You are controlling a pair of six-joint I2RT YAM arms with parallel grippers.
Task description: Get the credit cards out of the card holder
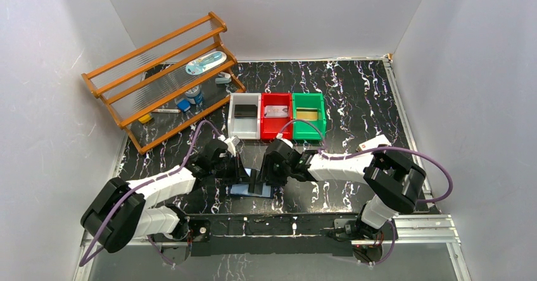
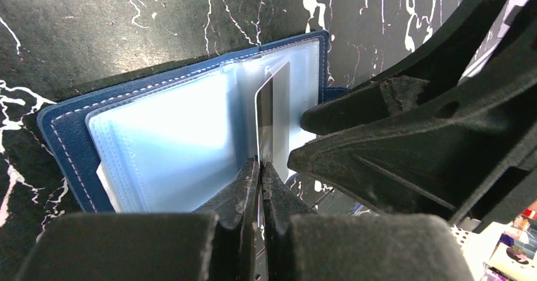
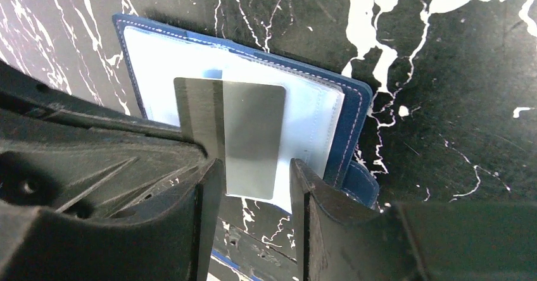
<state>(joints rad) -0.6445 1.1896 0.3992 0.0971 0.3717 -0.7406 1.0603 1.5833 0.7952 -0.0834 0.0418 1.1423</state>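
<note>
Left gripper (image 2: 259, 167), closest to its own wrist lens: jaws clamped fully together on the near edge of a silvery-grey card (image 2: 273, 113), the thin plastic pinched edge-on. Card stands up out of the card holder (image 2: 164, 135), roughly over its fold, far end seemingly at a clear pocket. Partly drawn, not free, as I judge it. Holder lies open and flat on the black marbled table (image 2: 95, 34), light blue pockets up, navy cover showing as a border. Right gripper (image 3: 252, 170): jaws about half apart, gripping nothing, one finger either side of the card, tips down at the holder's page on that arm's side. Contact not certain from either wrist view, but the pose reads as pinning the holder so it does not ride along with the card. Other pockets look empty, though glare hides detail. Beyond the holder, away from the arm bases: white bin (image 1: 233, 113), red bin (image 1: 277, 95), green bin (image 1: 322, 113) in a row, a flat card-like item in each; likely drop-off spots. Next move probably wants a straight pull along the pocket.
</note>
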